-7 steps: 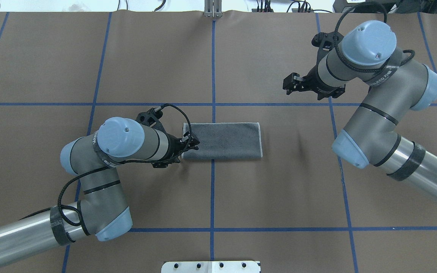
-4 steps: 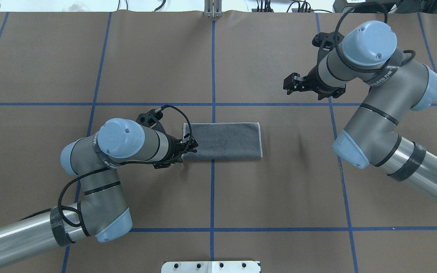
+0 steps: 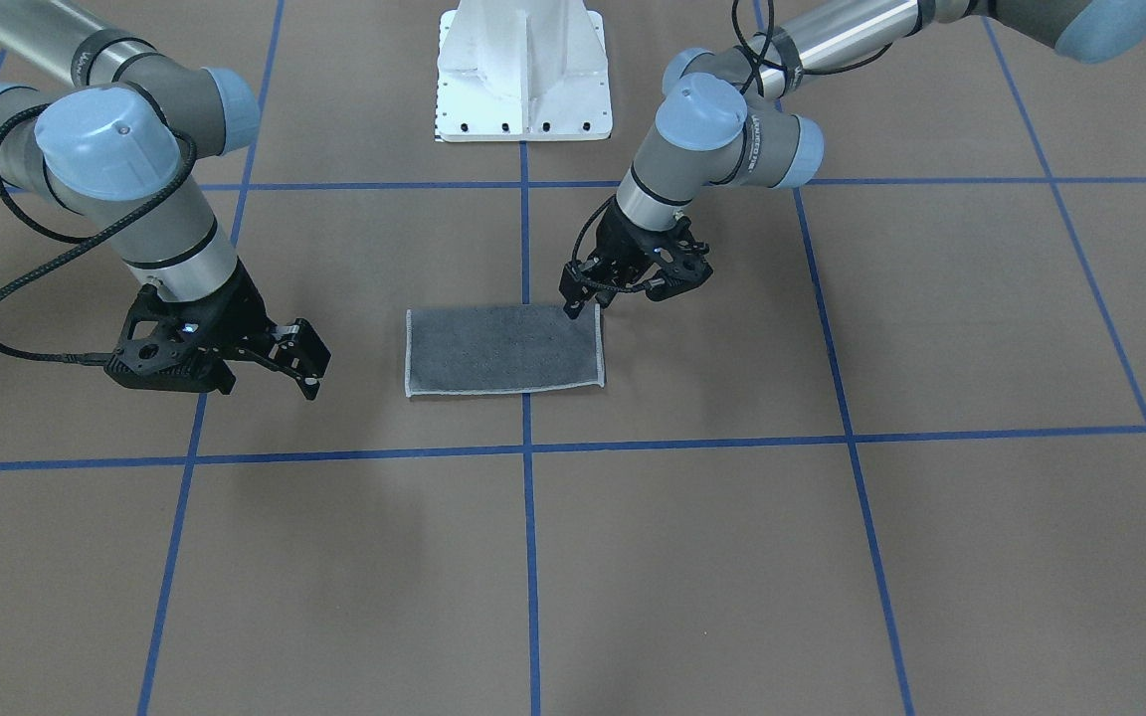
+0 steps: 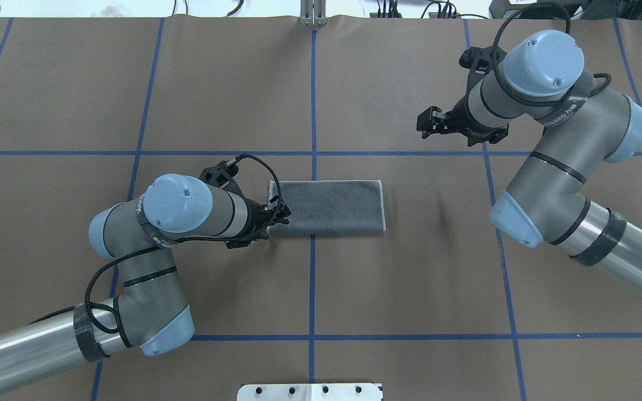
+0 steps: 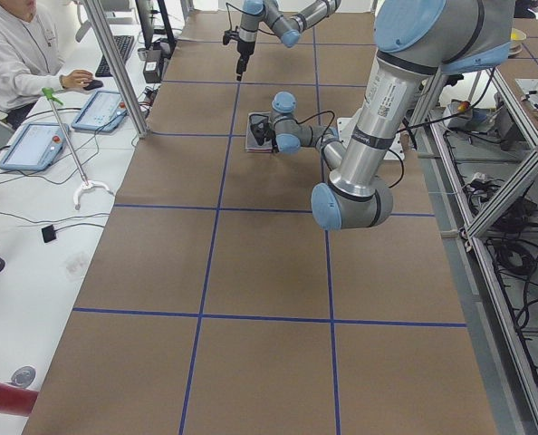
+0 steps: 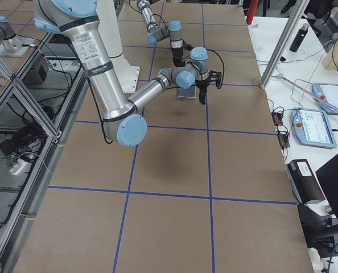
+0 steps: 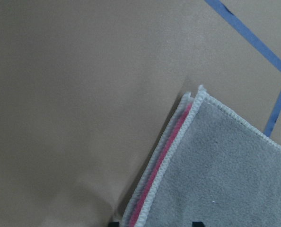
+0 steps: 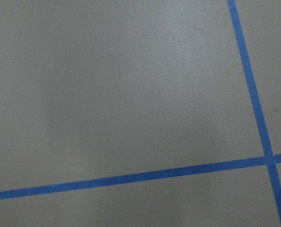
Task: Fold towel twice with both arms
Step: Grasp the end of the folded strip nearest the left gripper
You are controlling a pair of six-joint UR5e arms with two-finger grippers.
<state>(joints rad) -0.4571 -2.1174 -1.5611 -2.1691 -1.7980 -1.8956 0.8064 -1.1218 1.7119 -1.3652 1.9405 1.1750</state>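
Clearly the towel [image 4: 329, 206] is already folded once: a dark grey rectangle lies flat across the centre blue line [image 4: 312, 111], with pink showing only as a sliver between its layered edges. We judge the second fold is in hand. Our left gripper [image 4: 281, 214] sits low at the towel's left short end, by the near corner, its fingers seemingly parted and not yet pinching cloth. Our right gripper [image 4: 426, 127] hangs well apart, open and empty. Next, we think, both must pinch this end through both layers and carry it over to the opposite end.
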